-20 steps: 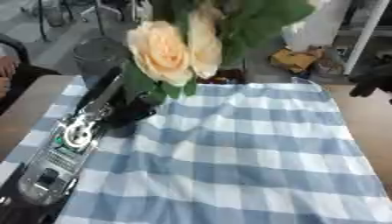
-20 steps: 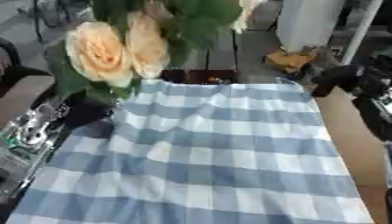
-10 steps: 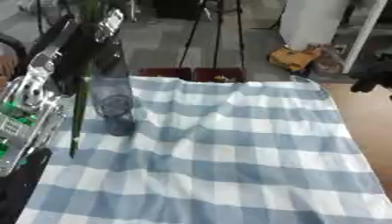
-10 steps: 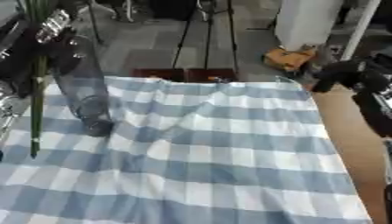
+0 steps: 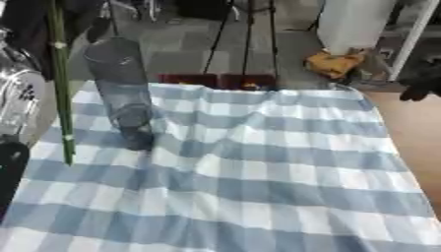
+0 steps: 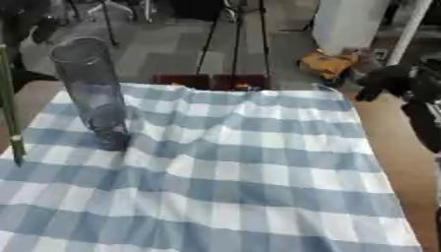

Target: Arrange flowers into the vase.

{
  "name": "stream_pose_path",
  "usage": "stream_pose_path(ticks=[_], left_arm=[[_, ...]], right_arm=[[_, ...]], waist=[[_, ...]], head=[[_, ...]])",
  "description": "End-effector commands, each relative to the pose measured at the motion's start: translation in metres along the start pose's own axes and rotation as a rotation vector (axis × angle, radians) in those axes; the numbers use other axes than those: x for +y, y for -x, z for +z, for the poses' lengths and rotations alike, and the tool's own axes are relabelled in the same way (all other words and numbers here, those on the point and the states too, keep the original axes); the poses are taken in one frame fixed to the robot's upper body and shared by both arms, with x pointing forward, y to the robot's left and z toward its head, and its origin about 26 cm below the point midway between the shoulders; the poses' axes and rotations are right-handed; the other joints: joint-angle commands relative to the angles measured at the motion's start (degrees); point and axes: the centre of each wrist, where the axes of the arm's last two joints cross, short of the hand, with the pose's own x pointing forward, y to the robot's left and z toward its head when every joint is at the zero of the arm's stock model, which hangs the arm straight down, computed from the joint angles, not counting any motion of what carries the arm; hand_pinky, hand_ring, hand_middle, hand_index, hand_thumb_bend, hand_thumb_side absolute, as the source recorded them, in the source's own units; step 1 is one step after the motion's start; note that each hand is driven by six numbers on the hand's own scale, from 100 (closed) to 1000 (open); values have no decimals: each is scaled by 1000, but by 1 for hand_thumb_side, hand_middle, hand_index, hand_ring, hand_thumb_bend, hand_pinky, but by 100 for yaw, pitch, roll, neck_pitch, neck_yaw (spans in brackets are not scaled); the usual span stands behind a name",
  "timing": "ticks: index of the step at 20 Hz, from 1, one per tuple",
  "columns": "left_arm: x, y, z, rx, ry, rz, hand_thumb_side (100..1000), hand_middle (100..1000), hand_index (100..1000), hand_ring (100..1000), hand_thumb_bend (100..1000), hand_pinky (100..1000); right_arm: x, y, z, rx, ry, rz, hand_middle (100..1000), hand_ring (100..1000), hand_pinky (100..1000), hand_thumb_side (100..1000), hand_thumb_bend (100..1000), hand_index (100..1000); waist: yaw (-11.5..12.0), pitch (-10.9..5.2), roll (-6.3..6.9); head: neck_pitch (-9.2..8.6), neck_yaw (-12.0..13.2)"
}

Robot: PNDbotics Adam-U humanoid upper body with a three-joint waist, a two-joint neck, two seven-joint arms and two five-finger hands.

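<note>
— Where is the vase (image 6: 93, 93) seen, then?

— Upright on the blue checked cloth (image 5: 258, 172), just beside the green flower stem (image 5: 60, 83), which is held up at the view's left by the left arm (image 5: 21, 106). The stem's cut end hangs beside the vase's base, outside it.

— And the left hand itself?

— It is partly seen at the upper left; its fingers cannot be judged.

— The right hand (image 6: 388, 81)?

— It is seen at the far right edge, well apart from vase and stem; its dark fingers appear open, with nothing grasped.
</note>
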Motion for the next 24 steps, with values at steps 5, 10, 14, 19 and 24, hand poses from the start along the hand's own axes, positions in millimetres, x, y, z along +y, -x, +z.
stream_pose_path(ticks=[5, 10, 14, 19, 24], left_arm=[[18, -30, -4, -192, -129, 11, 677, 100, 100, 100, 100, 100], [31, -40, -9, -252, -214, 14, 687, 100, 100, 100, 100, 100], [44, -45, -18, -299, -294, 29, 686, 100, 100, 100, 100, 100], [53, -49, -28, -362, -344, 44, 687, 100, 100, 100, 100, 100], [55, -54, -37, -418, -359, 41, 682, 100, 100, 100, 100, 100]], right_arm=[[-11, -9, -7, -27, 20, 19, 489, 580, 785, 1000, 100, 770], [-12, -10, -8, -31, 35, 17, 489, 579, 783, 1000, 100, 767], [-13, -12, -12, -48, 50, 10, 486, 579, 781, 1000, 100, 766], [-13, -18, -18, -81, 64, -3, 485, 579, 780, 1000, 100, 765], [-15, -21, -20, -100, 67, -4, 484, 577, 780, 1000, 100, 765]], waist=[[-18, -93, -9], [-23, -95, -13], [-54, -71, -7], [-114, 25, -1], [-182, 137, -15]], head=[[6, 70], [17, 81], [-58, 118], [-291, 202], [-403, 279]])
